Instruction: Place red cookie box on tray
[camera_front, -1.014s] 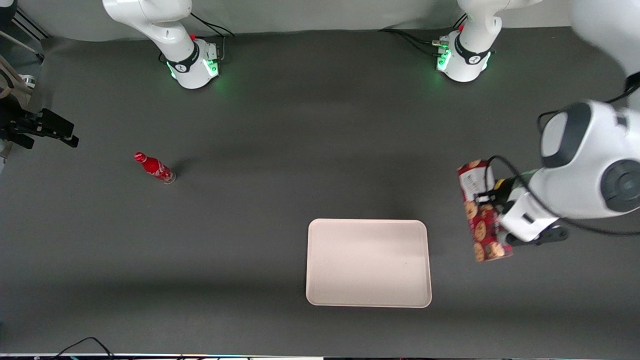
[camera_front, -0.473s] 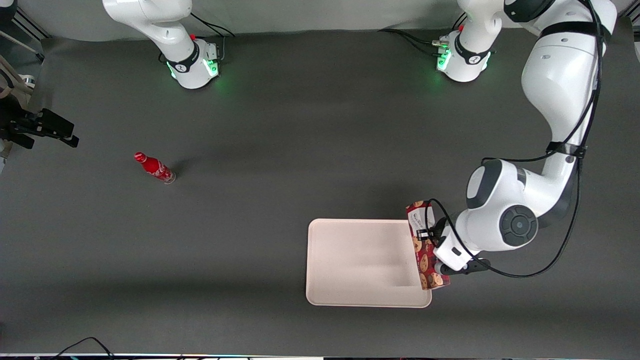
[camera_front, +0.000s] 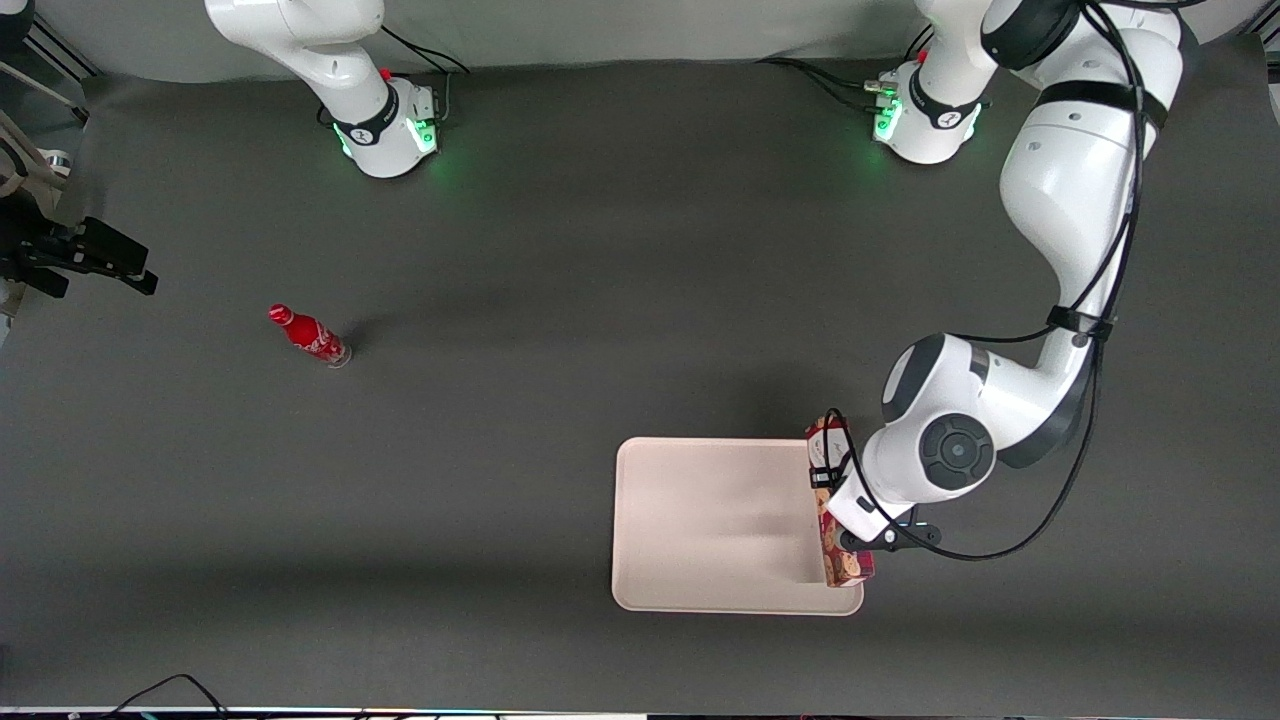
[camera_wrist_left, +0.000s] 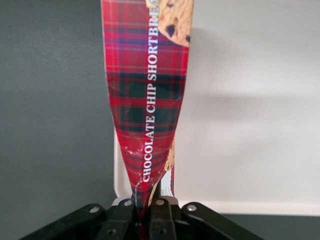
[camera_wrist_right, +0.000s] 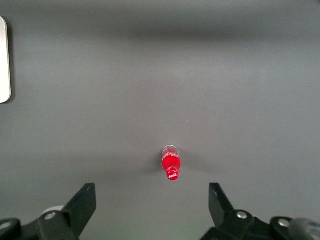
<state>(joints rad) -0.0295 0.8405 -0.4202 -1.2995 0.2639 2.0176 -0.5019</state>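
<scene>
The red cookie box (camera_front: 846, 567), plaid with cookie pictures, is held on its narrow edge over the tray's (camera_front: 700, 520) border at the working arm's end. My left gripper (camera_front: 832, 492) is shut on it from above. In the left wrist view the fingers (camera_wrist_left: 161, 212) pinch the box (camera_wrist_left: 147, 95) so that its side is squeezed in, and the gripper (camera_wrist_left: 148, 207) is directly over the pale tray's (camera_wrist_left: 250, 125) rim. Whether the box touches the tray cannot be made out.
A small red bottle (camera_front: 308, 336) stands toward the parked arm's end of the table, farther from the front camera than the tray. It also shows in the right wrist view as the bottle (camera_wrist_right: 171, 164), with a corner of the tray (camera_wrist_right: 4, 60).
My left gripper has carried the cookie box sideways from outside the tray to over the tray's edge, and lower. The bottle and tray have not moved.
</scene>
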